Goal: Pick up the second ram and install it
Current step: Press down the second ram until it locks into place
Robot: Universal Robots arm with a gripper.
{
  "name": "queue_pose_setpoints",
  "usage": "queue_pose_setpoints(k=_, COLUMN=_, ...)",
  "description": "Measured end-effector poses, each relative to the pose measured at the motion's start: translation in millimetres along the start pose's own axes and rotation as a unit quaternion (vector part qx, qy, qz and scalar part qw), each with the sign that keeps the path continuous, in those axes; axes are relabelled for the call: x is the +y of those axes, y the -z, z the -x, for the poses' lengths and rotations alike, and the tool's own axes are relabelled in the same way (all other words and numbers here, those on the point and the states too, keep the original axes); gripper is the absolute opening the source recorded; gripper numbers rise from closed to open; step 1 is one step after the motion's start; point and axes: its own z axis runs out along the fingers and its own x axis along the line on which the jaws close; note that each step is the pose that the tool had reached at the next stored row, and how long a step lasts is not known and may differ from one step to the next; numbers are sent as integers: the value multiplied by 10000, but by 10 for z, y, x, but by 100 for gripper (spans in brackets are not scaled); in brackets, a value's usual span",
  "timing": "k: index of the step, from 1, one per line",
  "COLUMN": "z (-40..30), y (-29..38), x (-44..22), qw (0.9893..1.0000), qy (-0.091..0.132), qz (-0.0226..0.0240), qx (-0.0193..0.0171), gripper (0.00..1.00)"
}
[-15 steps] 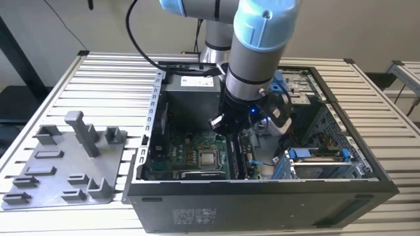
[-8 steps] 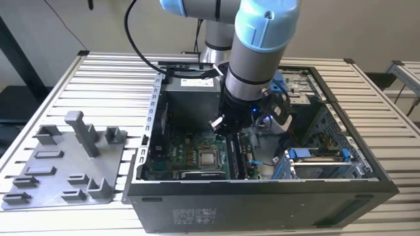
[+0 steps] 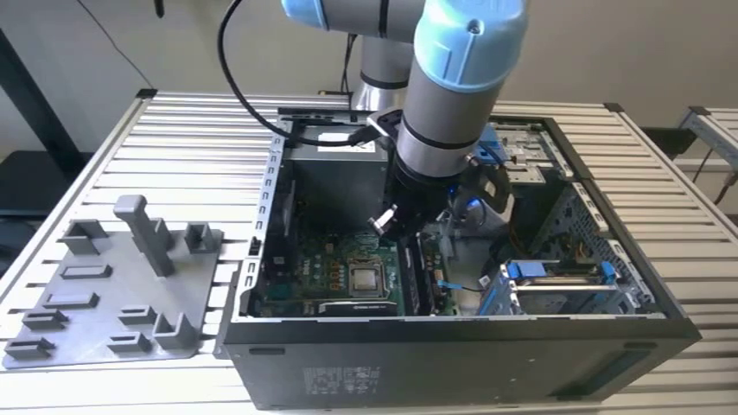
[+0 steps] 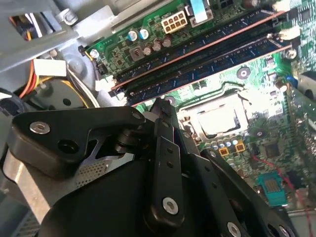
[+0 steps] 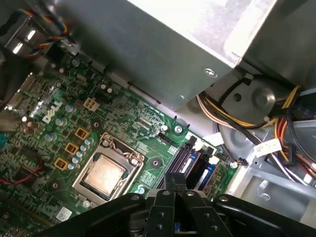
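The claw (image 5: 175, 190) hangs over the memory slots with fingers pressed together. The second ram (image 4: 197, 64) appears seated beside the first stick, so installing looks nearly done. Further off lies the processor socket (image 5: 106, 173).
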Motion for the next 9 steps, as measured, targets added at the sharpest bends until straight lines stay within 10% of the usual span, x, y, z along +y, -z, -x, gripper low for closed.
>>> queue_pose_setpoints(k=9, z=-2, y=1, x=-1, qw=9980, qy=619, qz=-94, qx=-115, gripper=11)
